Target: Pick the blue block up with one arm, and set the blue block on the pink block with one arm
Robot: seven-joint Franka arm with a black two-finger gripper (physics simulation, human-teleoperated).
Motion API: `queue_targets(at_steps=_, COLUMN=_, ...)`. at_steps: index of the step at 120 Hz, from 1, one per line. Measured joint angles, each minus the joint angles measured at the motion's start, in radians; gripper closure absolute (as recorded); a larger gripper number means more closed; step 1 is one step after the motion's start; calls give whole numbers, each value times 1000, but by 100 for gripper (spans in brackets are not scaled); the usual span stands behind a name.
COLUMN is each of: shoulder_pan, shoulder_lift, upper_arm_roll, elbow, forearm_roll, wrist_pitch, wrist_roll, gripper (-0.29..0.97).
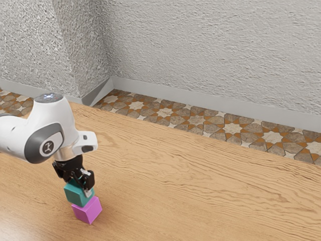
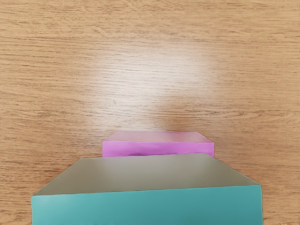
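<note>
A teal-blue block (image 1: 76, 195) sits right over the pink block (image 1: 87, 210) near the table's front edge at the exterior view's left. I cannot tell whether the two blocks touch. My gripper (image 1: 80, 184) comes down from above and is shut on the blue block, its black fingers (image 1: 88, 184) against the block's sides. In the wrist view the blue block (image 2: 147, 194) lies large just under my hand. A strip of the pink block (image 2: 158, 144) peeks out beyond it.
The wooden table (image 1: 200, 170) stretches to the exterior view's right and back. Behind it lie a patterned tile floor (image 1: 215, 123) and grey textured walls (image 1: 210, 45). The white arm (image 1: 40, 135) hangs over the table's left part.
</note>
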Motion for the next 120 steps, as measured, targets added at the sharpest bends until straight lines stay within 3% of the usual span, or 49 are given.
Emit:
queue_targets(at_steps=28, shoulder_pan=-55, shoulder_lift=-8, upper_arm_roll=54, elbow=-10, forearm_roll=-17, wrist_pitch=-3, wrist_roll=50, gripper=29)
queue_targets(at_steps=120, shoulder_pan=-52, shoulder_lift=6, upper_arm_roll=73, elbow=-16, forearm_roll=-53, wrist_pitch=31, wrist_roll=123, gripper=29)
